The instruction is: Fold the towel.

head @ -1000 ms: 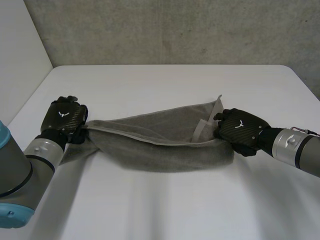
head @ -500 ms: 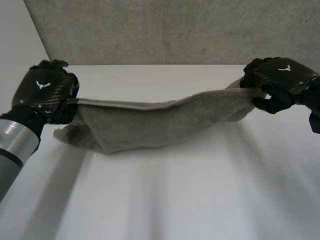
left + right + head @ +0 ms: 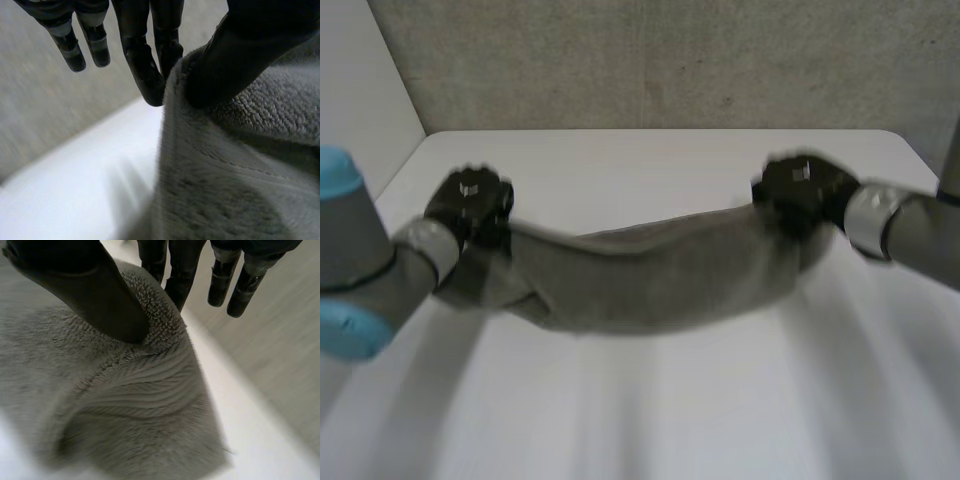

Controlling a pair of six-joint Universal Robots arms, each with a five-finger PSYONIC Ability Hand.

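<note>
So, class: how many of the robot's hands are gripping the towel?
2. The left hand pinches one end of the towel between thumb and fingers; the right hand pinches the opposite end.

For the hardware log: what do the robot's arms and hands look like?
The left hand and right hand are black, each with a pale mark on its back and a silver-grey wrist cuff. The arms are grey cylinders; the left arm carries a light-blue cap.

Grey towel (image 3: 650, 275) stretched crosswise over white counter (image 3: 650, 420), middle sagging. Left robot hand (image 3: 470, 198) at one end, right robot hand (image 3: 802, 190) at other, cloth bunched at each. Concrete wall (image 3: 650, 60) behind counter.
</note>
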